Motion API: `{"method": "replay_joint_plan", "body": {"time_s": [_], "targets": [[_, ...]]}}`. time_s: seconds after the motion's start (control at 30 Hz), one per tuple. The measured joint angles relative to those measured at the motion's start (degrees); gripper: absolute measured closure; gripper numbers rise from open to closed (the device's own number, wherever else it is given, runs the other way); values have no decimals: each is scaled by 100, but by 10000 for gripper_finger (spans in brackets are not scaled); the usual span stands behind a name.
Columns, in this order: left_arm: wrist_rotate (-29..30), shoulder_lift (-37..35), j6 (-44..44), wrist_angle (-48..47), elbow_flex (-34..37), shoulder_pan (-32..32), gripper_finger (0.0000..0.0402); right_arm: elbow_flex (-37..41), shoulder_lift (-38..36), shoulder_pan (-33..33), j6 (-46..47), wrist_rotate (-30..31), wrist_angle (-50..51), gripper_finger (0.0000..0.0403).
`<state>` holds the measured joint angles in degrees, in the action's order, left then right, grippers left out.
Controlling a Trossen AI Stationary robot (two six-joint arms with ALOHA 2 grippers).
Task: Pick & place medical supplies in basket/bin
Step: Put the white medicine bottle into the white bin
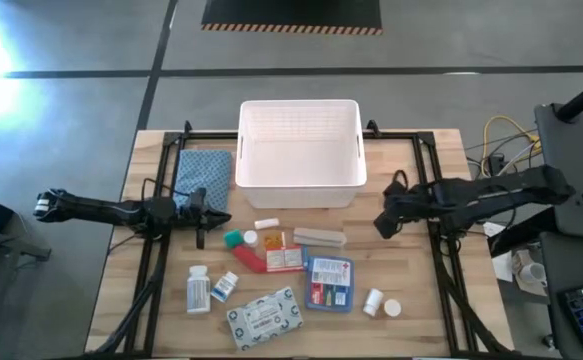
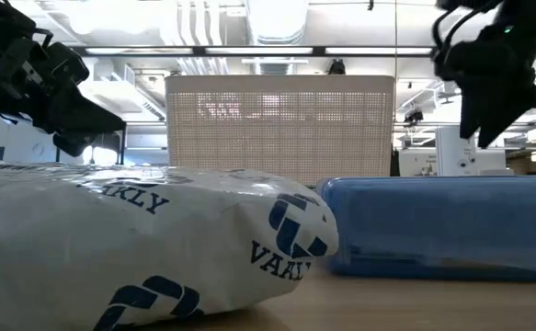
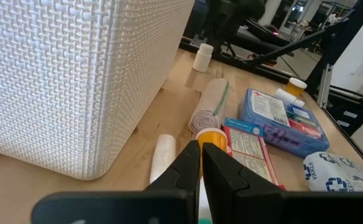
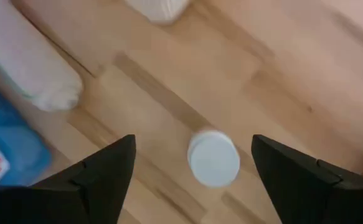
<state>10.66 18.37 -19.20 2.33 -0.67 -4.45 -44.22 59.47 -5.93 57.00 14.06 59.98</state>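
A white rectangular plastic bin (image 1: 299, 142) with slotted sides stands at the far middle of the wooden counter (image 1: 426, 300), the medical supplies spread on the boards in front of it — white pill bottles (image 1: 198, 289), a blue-red packet (image 1: 330, 283), a grey-white patterned flat pack (image 1: 263, 318) nearest the front edge. The left gripper (image 1: 201, 237) hovers by a teal-capped piece (image 1: 233, 239), jaws clenched on nothing. The right gripper (image 4: 193, 163) hangs above bare wood with jaws released — a small white bottle stands between them, untouched.
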Motion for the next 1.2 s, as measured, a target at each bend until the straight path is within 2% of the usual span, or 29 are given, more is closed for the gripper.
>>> {"method": "replay_joint_plan", "body": {"time_s": [0.2, 0.4, 0.57, 0.73, 0.87, 0.97, 1.2], "targets": [[0, -1, 2, 0, 0, -1, 401, -180, 744, 121, 124, -839, 251, 56], [0, 0, 0, 0, 0, 0, 401, -130, 850, 436, 256, -953, 505, 50], [0, -2, 2, 0, 0, 0, 401, -44, 853, 776, -111, -1024, 468, 50], [-2, 0, 2, 2, 0, 0, 401, 322, 930, 1105, -483, -1214, 100, 53], [-2, -2, 0, 2, 0, -2, 401, 752, 932, 1295, -466, -1679, -463, 55], [-2, -1, 1, 2, 0, -1, 401, 893, 930, 1296, -427, -1680, -659, 55], [-2, -2, 0, 2, 0, 0, 401, 925, 932, 1298, -597, -1156, -836, 62]]}}
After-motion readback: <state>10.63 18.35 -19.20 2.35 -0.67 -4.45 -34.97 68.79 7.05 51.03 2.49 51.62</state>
